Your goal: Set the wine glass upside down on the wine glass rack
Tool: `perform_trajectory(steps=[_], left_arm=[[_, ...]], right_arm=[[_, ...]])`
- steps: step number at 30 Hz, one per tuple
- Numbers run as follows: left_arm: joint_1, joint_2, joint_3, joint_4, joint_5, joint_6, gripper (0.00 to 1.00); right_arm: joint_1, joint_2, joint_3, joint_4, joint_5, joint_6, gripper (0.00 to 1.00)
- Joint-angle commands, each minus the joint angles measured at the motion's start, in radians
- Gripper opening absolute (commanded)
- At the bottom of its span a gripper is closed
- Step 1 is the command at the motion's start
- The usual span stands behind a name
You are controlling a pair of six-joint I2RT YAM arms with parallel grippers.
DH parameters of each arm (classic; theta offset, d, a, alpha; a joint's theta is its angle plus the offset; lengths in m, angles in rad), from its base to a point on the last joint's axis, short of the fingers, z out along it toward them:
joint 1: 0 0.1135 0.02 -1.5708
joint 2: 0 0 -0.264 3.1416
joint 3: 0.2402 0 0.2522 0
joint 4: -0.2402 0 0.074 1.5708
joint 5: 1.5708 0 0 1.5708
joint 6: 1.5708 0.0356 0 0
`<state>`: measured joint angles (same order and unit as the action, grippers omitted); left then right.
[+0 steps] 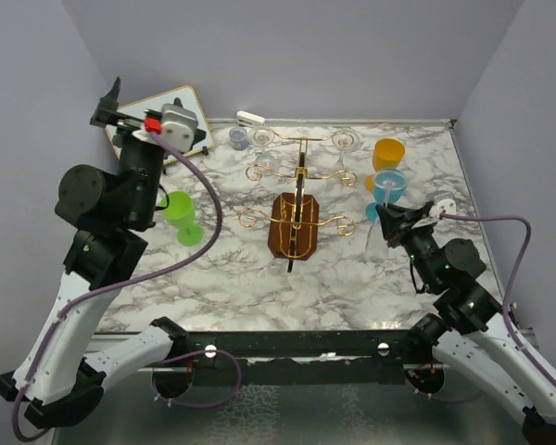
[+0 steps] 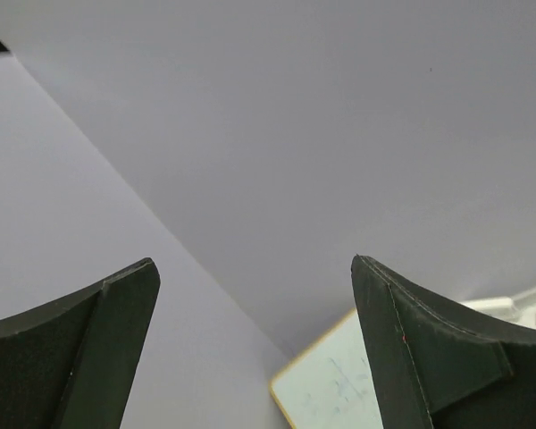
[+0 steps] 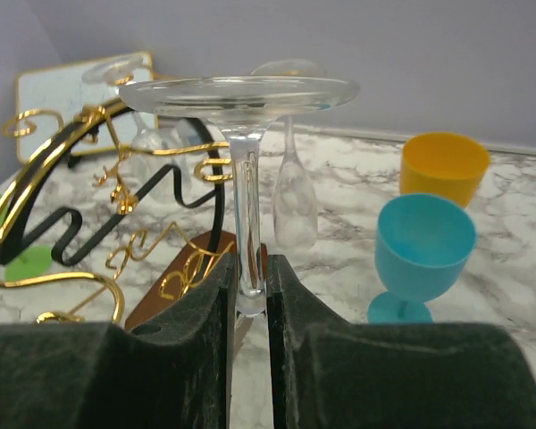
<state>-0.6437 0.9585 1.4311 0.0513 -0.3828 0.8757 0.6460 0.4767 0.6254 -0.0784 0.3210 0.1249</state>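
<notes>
I see right gripper (image 3: 248, 288) squeezing wine glass (image 3: 247, 179) stem, foot up, between wine glass rack (image 1: 295, 232) and right edge. Left gripper (image 2: 254, 266) spread wide above back-left corner.

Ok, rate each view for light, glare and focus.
Top external: even, soft light, sharp, but the clear glasses nearly vanish against the marble table. Left wrist: the open left hand is dark against a blank wall. Right wrist: the wine glass is sharp with faint glints, the right hand slightly soft.
</notes>
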Motion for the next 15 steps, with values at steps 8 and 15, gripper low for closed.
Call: perform_trajectory(steps=[8,15], left_arm=[[0.340,-0.022,0.120,-0.747,0.312,-0.586,0.91],[0.575,0.113,0.173,-0.934,0.553,-0.734,0.89]], right_arm=[[-0.001,0.157,-0.213,0.498,-0.288,-0.121,0.01],[-0.001,0.345,-0.292,0.800,-0.371,-0.155,0.01]])
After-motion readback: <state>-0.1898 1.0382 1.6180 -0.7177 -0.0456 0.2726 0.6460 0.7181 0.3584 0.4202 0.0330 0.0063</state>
